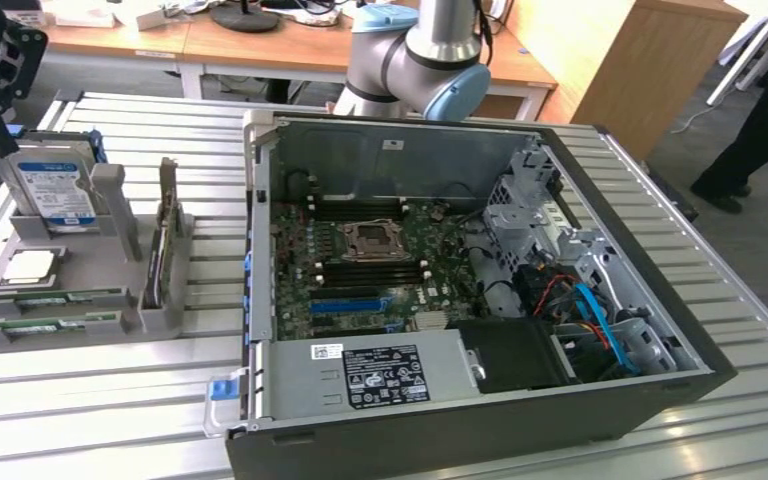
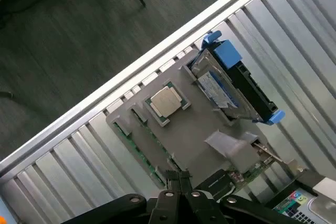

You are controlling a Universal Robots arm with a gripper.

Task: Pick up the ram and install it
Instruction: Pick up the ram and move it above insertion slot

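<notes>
Two slim green ram sticks (image 1: pixel 71 297) (image 1: pixel 48 325) lie in slots at the near end of a grey holder (image 1: pixel 117 200) on the exterior view's left. In the wrist view their green edges (image 2: pixel 127 139) run along the holder's side. My gripper (image 1: pixel 1 140) hangs above the holder, nearer the ram than the hard drive. Its dark fingertips (image 2: pixel 178 181) meet, shut on nothing. The open computer case (image 1: pixel 624 200) lies beside the holder, with the motherboard's dark memory slots (image 1: pixel 364 268) near the processor socket.
The holder also carries a blue-framed hard drive (image 1: pixel 53 190) (image 2: pixel 231 80), a processor chip (image 1: pixel 31 265) (image 2: pixel 165 102) and an upright expansion card (image 1: pixel 164 240). A long blue slot (image 1: pixel 351 300) lies on the motherboard. The arm's elbow (image 1: pixel 424 60) is behind the case. A person stands at the far right (image 1: pixel 758 110).
</notes>
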